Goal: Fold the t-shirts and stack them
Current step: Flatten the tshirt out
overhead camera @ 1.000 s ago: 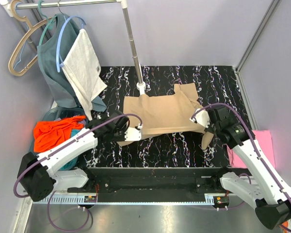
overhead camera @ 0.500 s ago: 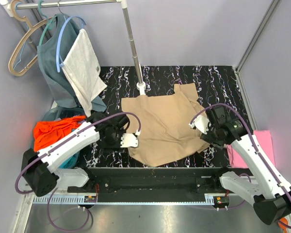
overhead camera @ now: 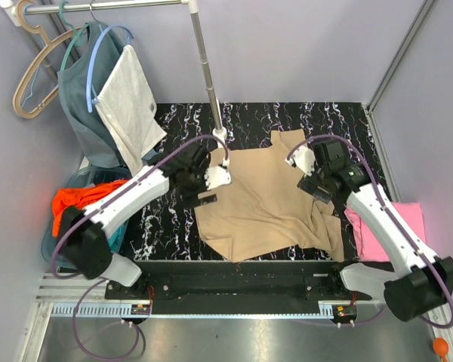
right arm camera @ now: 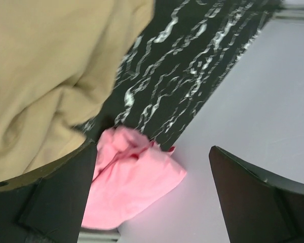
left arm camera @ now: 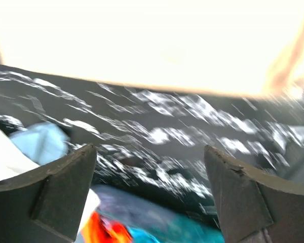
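Tan t-shirt (overhead camera: 260, 200) lay rumpled between your left gripper (overhead camera: 214, 188) and right gripper (overhead camera: 303, 173), both finger pairs spread and empty, pink t-shirt (right arm camera: 129, 177) folded beyond right fingers (right arm camera: 45, 197).

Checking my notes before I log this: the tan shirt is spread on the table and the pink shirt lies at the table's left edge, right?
No. The pink shirt lies at the right edge of the table, not the left, as the top view shows. The tan shirt is spread on the table.
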